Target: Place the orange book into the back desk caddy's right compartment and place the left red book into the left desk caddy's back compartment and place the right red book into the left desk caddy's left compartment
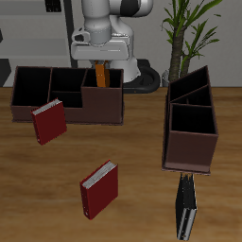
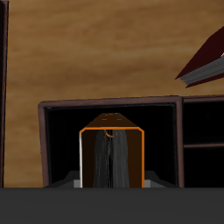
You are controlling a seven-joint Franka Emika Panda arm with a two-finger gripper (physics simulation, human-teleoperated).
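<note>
On the wooden table (image 1: 142, 142), I hold the orange book (image 1: 98, 75) clamped in my gripper (image 1: 99, 64), over the back desk caddy (image 1: 66, 95), entering its right compartment (image 1: 102, 99); next I release.

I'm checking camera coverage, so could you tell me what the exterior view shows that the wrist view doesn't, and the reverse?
Only the exterior view shows the whole left desk caddy, a black book lying before it, a second red book and the plant. Only the wrist view looks down into the right compartment. Both show the orange book held over the back desk caddy, and a red book.
</note>
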